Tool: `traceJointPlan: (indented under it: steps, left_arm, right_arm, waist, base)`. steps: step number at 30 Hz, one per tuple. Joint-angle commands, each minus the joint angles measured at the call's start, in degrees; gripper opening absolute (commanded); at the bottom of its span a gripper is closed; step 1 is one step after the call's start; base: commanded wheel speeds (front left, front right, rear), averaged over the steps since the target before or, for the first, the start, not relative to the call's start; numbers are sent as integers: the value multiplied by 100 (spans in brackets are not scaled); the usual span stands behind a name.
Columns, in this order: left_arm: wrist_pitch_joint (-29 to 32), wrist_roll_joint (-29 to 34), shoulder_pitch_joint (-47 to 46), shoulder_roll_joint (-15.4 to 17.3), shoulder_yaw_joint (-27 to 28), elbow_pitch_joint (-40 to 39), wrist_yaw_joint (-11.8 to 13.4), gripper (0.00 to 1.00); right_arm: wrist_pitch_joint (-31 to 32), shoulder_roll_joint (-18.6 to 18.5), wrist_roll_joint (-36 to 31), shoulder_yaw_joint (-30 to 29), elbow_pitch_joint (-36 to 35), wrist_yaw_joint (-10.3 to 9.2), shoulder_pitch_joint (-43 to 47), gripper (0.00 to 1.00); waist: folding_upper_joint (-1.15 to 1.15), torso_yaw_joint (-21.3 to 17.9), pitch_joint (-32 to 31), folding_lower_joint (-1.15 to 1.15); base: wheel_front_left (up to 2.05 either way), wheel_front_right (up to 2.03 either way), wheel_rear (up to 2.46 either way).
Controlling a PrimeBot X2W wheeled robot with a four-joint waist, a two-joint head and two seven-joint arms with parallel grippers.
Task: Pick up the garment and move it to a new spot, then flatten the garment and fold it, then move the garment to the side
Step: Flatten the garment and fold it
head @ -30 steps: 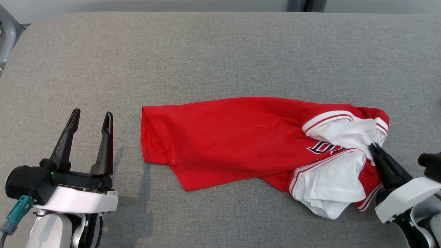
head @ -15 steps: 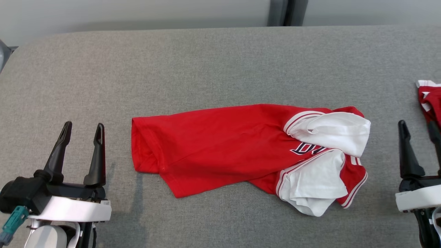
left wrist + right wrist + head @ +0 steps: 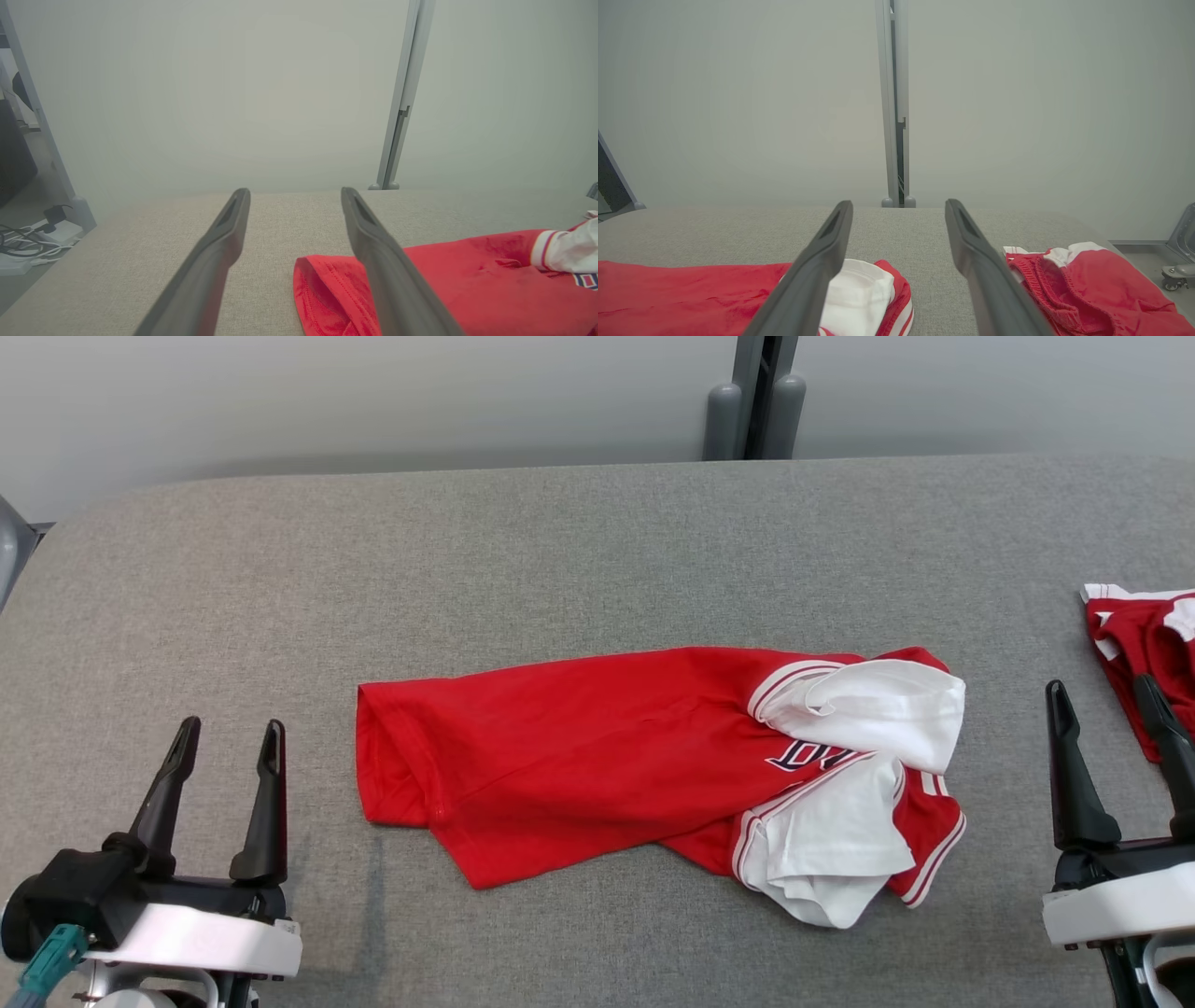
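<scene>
A red garment (image 3: pixel 579 747) with white, striped sleeves lies crumpled across the middle of the grey table (image 3: pixel 560 551); its sleeve end is bunched at the right. The left wrist view has its hem end (image 3: pixel 327 294) low between my fingers, reaching behind the right one. In the right wrist view the white sleeve (image 3: pixel 859 294) lies low between the fingers. My left gripper (image 3: pixel 229 747) stands open at the lower left, well clear of the cloth. My right gripper (image 3: pixel 1102 705) is open at the lower right, empty, to the right of the sleeves.
A second red and white garment (image 3: pixel 1144 635) lies at the table's right edge, just behind my right gripper, and shows as a heap (image 3: pixel 1083 289) in the right wrist view. A grey post (image 3: pixel 754 401) stands against the wall behind the table.
My right gripper has let go of the sleeve end, opened and drawn back to the right. The head camera has tilted up, bringing the wall and the second garment into view.
</scene>
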Motion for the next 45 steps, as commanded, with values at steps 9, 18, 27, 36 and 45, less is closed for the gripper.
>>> traceJointPlan:
  steps: [9,18,27,36,45]
  left_arm:
    - [111,-57,81,29,-109,41,47,100]
    - [609,-186,-216,93,-625,209,-201,100]
    - [1597,-975,-469,202,-1532,958,-365,100]
    - [1635,-1619,-819,535,-1961,1489,-360,100]
    - [1361,-1952,-986,727,-2328,1578,-361,53]
  right_arm:
    - [162,67,25,-5,-172,0,150,100]
    - [243,70,85,70,-213,0,51,100]
    - [208,101,87,221,-108,0,-98,100]
    - [130,130,63,195,-8,0,-200,100]
    - [103,161,48,170,36,0,-203,100]
  waist:
    - [0,29,-89,0]
    - [0,71,83,0]
    - [0,-140,371,0]
    - [0,-312,555,0]
    - [0,-324,581,0]
  base:
    - [0,0,0]
    - [0,0,0]
    - [0,0,0]
    - [0,0,0]
    - [0,0,0]
